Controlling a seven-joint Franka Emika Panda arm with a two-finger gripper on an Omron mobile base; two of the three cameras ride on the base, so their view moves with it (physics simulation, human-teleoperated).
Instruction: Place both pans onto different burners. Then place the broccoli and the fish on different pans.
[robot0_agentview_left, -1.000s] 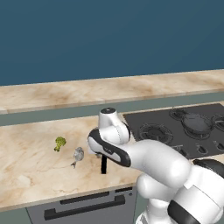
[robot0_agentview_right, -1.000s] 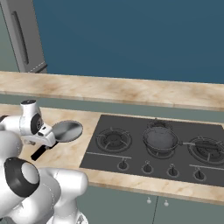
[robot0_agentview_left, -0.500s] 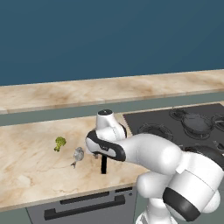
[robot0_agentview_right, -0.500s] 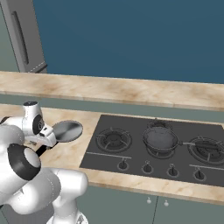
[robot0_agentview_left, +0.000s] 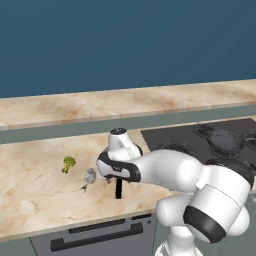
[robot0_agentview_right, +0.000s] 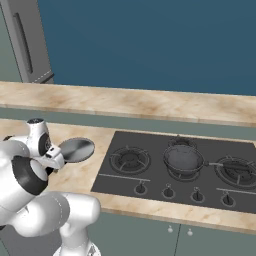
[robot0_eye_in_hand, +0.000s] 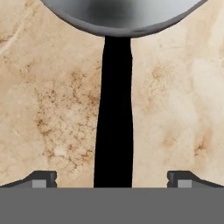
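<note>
Left base view: we see the broccoli (robot0_agentview_left: 68, 163) and the fish (robot0_agentview_left: 89, 176) lying on the marble table (robot0_agentview_left: 35, 195), near each other but apart, fish just right of and nearer to us than the broccoli. A black pan handle (robot0_agentview_left: 119, 189) sticks out toward the table's front edge from under the arm's wrist; the wrist hides the pan's bowl and the end effector here. The cooktop (robot0_agentview_left: 165, 136) sits to the right w/ a second pan (robot0_agentview_left: 225, 141) on the middle burner (robot0_agentview_left: 203, 130).

Right base view: we see the silver pan (robot0_agentview_right: 76, 150) on the table just left of the cooktop (robot0_agentview_right: 102, 180), not on any burner. The wrist sits over its near side. The 2nd pan (robot0_agentview_right: 184, 159) rests on the middle burner (robot0_agentview_right: 174, 174), handle pointing right toward the right burner (robot0_agentview_right: 236, 171). The left front burner (robot0_agentview_right: 129, 159) is bare.

Hand view: the end effector (robot0_eye_in_hand: 112, 180) is spread wide, fingertips (robot0_eye_in_hand: 42, 179) standing on both sides of the black handle (robot0_eye_in_hand: 113, 118) w/ clear gaps each side, no contact. The handle runs straight up the middle to the pan's grey rim (robot0_eye_in_hand: 118, 26) at top. Marble table (robot0_eye_in_hand: 48, 96) under all of it. We can't tell the height above the handle.
</note>
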